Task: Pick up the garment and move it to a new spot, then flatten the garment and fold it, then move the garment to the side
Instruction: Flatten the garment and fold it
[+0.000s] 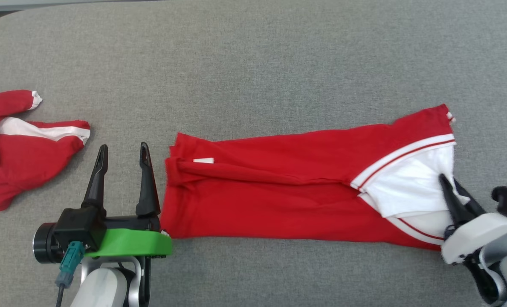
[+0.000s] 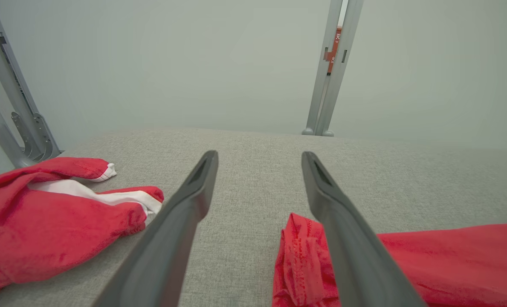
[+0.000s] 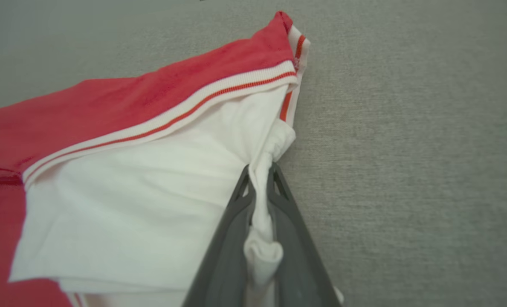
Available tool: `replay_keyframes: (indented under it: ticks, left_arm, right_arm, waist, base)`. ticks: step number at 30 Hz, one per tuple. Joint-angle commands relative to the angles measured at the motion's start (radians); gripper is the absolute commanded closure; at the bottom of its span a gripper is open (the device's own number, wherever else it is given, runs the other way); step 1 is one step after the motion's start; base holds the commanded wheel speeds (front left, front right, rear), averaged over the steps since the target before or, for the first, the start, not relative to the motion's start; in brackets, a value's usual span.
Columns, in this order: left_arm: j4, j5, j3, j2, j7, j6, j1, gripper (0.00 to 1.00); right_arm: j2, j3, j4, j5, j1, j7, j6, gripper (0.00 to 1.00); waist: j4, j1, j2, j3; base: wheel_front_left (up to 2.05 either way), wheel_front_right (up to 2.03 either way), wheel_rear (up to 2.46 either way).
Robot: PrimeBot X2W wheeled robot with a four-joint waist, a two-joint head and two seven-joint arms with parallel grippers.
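Note:
The garment (image 1: 279, 192) is red with white panels and striped trim, folded lengthwise into a long band across the grey surface. My right gripper (image 1: 449, 181) is shut on the white fabric at its right end; in the right wrist view the white cloth (image 3: 159, 204) is bunched between the closed fingers (image 3: 232, 238). My left gripper (image 1: 123, 151) stands open just left of the garment's left edge, with nothing between its fingers. In the left wrist view that red edge (image 2: 300, 260) lies beside the right finger (image 2: 343, 238).
A second red and white garment (image 1: 18, 145) lies crumpled at the far left, also seen in the left wrist view (image 2: 53, 217). The grey padded surface (image 1: 253, 64) stretches behind. Metal frame posts (image 2: 332, 72) stand beyond the surface's far edge.

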Motion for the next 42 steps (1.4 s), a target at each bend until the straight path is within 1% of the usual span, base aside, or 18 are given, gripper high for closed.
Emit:
replay_keyframes:
  ticks: [1,5,8,10,14,16,18,20,22,25,28,32,33,34,35,39,42]
  left_arm:
    - [0.002,0.003,0.005,-0.002,-0.003,-0.004,0.013,0.0]
    - [0.006,0.008,0.007,-0.006,-0.003,-0.011,0.022,0.0]
    - [0.01,0.008,0.008,-0.009,-0.003,-0.012,0.029,0.0]
    - [0.011,0.009,0.01,-0.011,-0.003,-0.013,0.033,0.0]
    - [0.02,0.009,0.009,-0.013,-0.003,-0.017,0.041,0.0]
    - [0.022,0.008,0.006,-0.015,-0.003,-0.02,0.042,0.0]
    - [0.026,0.005,0.004,-0.015,-0.003,-0.021,0.045,0.0]
    - [0.028,0.004,0.001,-0.016,-0.003,-0.023,0.045,0.0]
    - [0.03,0.003,-0.003,-0.017,-0.003,-0.026,0.04,0.0]
    - [0.034,0.002,-0.01,-0.019,-0.003,-0.031,0.029,0.0]
    - [0.042,0.0,-0.019,-0.024,-0.002,-0.036,0.016,0.0]
    - [0.055,-0.001,-0.033,-0.037,-0.002,-0.043,0.007,0.0]
    - [0.058,-0.002,-0.037,-0.04,-0.002,-0.045,0.004,0.0]
    - [0.062,-0.003,-0.038,-0.042,-0.002,-0.048,0.001,0.0]
    - [0.065,-0.003,-0.039,-0.044,-0.002,-0.048,-0.001,0.0]
    - [0.073,-0.003,-0.035,-0.05,-0.003,-0.049,-0.008,0.0]
    - [0.072,0.001,-0.027,-0.05,-0.003,-0.046,-0.005,0.0]
  right_arm:
    - [-0.026,-0.032,0.007,0.011,0.02,-0.008,-0.002,1.0]
    - [-0.078,-0.092,0.019,0.021,0.05,0.013,-0.002,1.0]
    - [-0.103,-0.109,-0.002,0.011,0.048,0.039,-0.002,1.0]
    - [-0.111,-0.108,-0.038,-0.002,0.032,0.058,-0.002,1.0]
    - [-0.092,-0.087,-0.183,-0.066,0.008,0.148,-0.002,1.0]
    - [-0.067,-0.062,-0.274,-0.097,-0.003,0.208,-0.002,1.0]
    - [-0.029,-0.021,-0.36,-0.121,-0.015,0.275,-0.002,1.0]
    - [0.016,0.031,-0.426,-0.144,-0.032,0.329,-0.002,1.0]
    - [0.084,0.093,-0.466,-0.142,-0.055,0.362,-0.002,1.0]
    - [0.173,0.172,-0.449,-0.134,-0.082,0.376,-0.002,1.0]
    - [0.255,0.245,-0.377,-0.124,-0.111,0.36,-0.002,1.0]
    - [0.296,0.321,-0.252,-0.106,-0.138,0.319,-0.002,1.0]
    - [0.302,0.336,-0.229,-0.094,-0.143,0.303,-0.002,0.78]
    - [0.305,0.355,-0.202,-0.094,-0.151,0.286,-0.002,0.45]
    - [0.306,0.365,-0.185,-0.09,-0.156,0.266,-0.002,0.0]
    - [0.308,0.398,-0.154,-0.074,-0.19,0.144,-0.002,0.0]
    - [0.307,0.429,-0.186,-0.047,-0.217,0.039,-0.001,0.0]
  waist:
    - [-0.016,0.0,-0.0001,-0.027]
    - [-0.023,0.0,-0.0001,-0.046]
    - [-0.029,0.0,-0.0001,-0.058]
    - [-0.032,0.0,-0.0001,-0.066]
    - [-0.037,0.0,-0.0001,-0.089]
    - [-0.035,0.0,-0.0001,-0.099]
    - [-0.032,0.0,-0.0001,-0.11]
    - [-0.026,0.0,-0.0001,-0.117]
    - [-0.017,0.0,-0.0001,-0.12]
    - [-0.001,0.0,-0.0001,-0.118]
    - [0.022,0.0,-0.0001,-0.111]
    - [0.053,0.0,-0.0001,-0.097]
    - [0.059,0.0,-0.0001,-0.093]
    - [0.063,0.0,-0.0001,-0.089]
    - [0.066,0.0,-0.0001,-0.085]
    - [0.069,0.0,-0.0001,-0.073]
    - [0.061,0.0,-0.0001,-0.066]
  base:
    - [0.0,0.0,0.0]
    - [0.0,0.0,0.0]
    - [0.0,0.0,0.0]
    - [0.0,0.0,0.0]
    - [0.0,0.0,0.0]
    - [0.0,0.0,0.0]
    - [0.0,0.0,0.0]
    - [0.0,0.0,0.0]
    - [0.0,0.0,0.0]
    - [0.0,0.0,0.0]
    - [0.0,0.0,0.0]
    - [0.0,0.0,0.0]
    - [0.0,0.0,0.0]
    - [0.0,0.0,0.0]
    - [0.0,0.0,0.0]
    - [0.0,0.0,0.0]
    - [0.0,0.0,0.0]
